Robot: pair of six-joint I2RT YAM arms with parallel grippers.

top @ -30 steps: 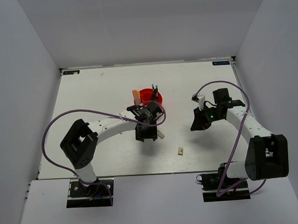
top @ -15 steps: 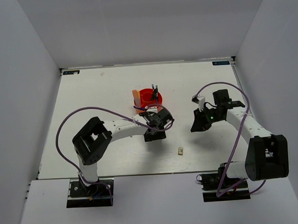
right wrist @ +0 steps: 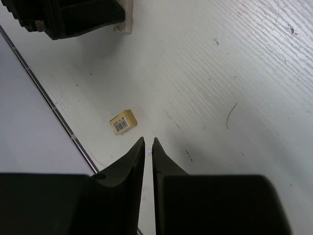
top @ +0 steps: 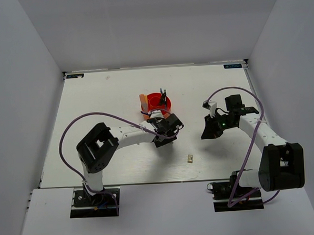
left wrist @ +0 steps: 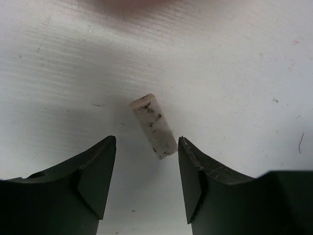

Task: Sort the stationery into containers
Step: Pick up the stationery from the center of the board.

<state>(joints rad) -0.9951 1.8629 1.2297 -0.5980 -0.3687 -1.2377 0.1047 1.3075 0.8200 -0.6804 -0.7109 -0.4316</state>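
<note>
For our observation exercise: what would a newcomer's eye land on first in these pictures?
The bright red tub stands out in the middle, the only strong colour against all the white. On its near side the left pincer hangs open over a smudged whitish eraser lying flat. A tiny beige cube lies alone, lower right of it in the top view.

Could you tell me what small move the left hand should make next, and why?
Probably ease the left hand slightly forward, then close it: it stands open, and the eraser lies on the table with only its near end inside the gap.
</note>
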